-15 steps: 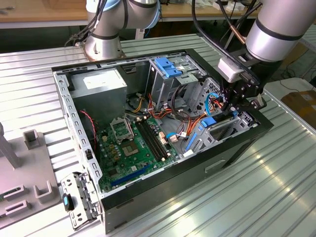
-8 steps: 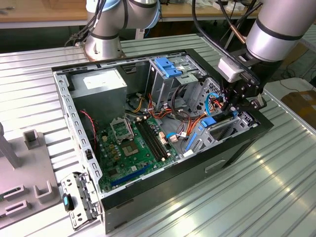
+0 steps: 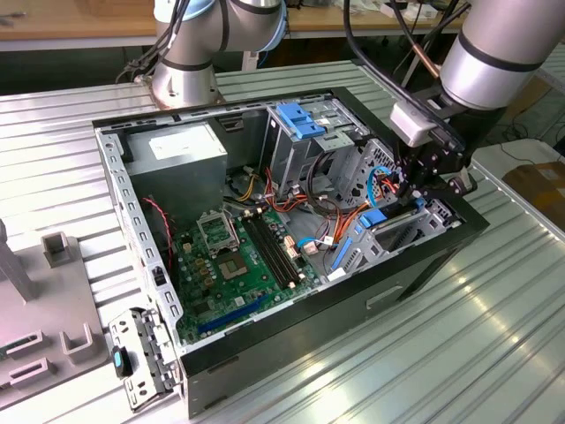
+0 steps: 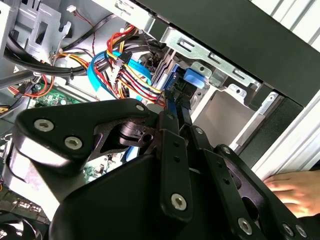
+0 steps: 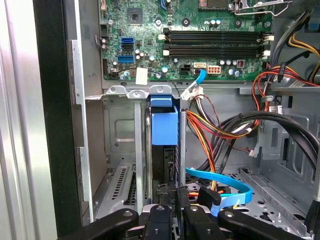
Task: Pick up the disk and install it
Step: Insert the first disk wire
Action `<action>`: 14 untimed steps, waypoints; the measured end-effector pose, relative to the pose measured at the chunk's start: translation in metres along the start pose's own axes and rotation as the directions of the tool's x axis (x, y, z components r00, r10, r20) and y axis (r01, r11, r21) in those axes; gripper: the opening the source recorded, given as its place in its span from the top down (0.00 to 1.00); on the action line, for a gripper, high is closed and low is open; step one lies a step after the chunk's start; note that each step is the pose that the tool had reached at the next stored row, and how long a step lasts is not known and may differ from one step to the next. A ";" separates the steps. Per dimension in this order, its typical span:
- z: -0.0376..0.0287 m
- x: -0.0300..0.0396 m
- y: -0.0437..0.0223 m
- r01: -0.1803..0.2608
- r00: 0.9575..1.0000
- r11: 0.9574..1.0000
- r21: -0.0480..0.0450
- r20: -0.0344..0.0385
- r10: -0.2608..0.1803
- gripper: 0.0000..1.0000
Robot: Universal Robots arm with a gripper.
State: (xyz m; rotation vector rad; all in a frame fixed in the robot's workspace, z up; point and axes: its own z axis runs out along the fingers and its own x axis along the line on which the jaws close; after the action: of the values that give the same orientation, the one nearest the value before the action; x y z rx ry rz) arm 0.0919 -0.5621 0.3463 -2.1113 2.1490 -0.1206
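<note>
The computer case [image 3: 291,353] lies open on its side on the ribbed metal table [image 3: 459,353], and everything below is placed against its drive bay [image 5: 125,145] — the slotted metal cage at the case's front corner, on the exterior view's right.

The disk [image 5: 164,127] stands on edge in that bay, its bright blue rail end towards the motherboard [image 5: 200,35]. In the first wrist view, upright metal walls flank it closely on both sides, so there is almost no side room; the case's black outer wall [image 5: 50,115] runs just beyond the bay. On the bay's other side a bundle of red, yellow and orange wires [image 5: 210,130] and a flat blue cable [image 5: 222,185] crowd the floor of the case, near the bay. In the exterior view a tall cage with a blue bracket [image 3: 298,119] rises further along the same edge of the case, well apart from the bay.

The gripper [image 5: 170,200] reaches down into the case from above the bay, its black fingers [image 5: 161,200] drawn together on the disk's near edge — the second wrist view shows the linkages [image 4: 175,150] converging on the thin blue-edged slab [image 4: 172,97]. The silver arm [image 3: 499,44] slants in over the case's front corner.

A person's hand [image 4: 292,187] shows at the second wrist view's right edge, well away from the bay.
</note>
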 end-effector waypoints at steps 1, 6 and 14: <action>0.0002 0.0000 0.0000 0.000 1.000 1.000 0.000 0.001 0.000 0.84; 0.0010 0.0000 0.0001 0.000 1.000 1.000 0.000 0.004 0.000 0.84; 0.0056 0.0002 0.0008 -0.001 1.000 1.000 0.000 0.007 0.001 0.84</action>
State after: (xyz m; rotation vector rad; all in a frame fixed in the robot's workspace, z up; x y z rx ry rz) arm 0.0919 -0.5621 0.3406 -2.1075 2.1462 -0.1127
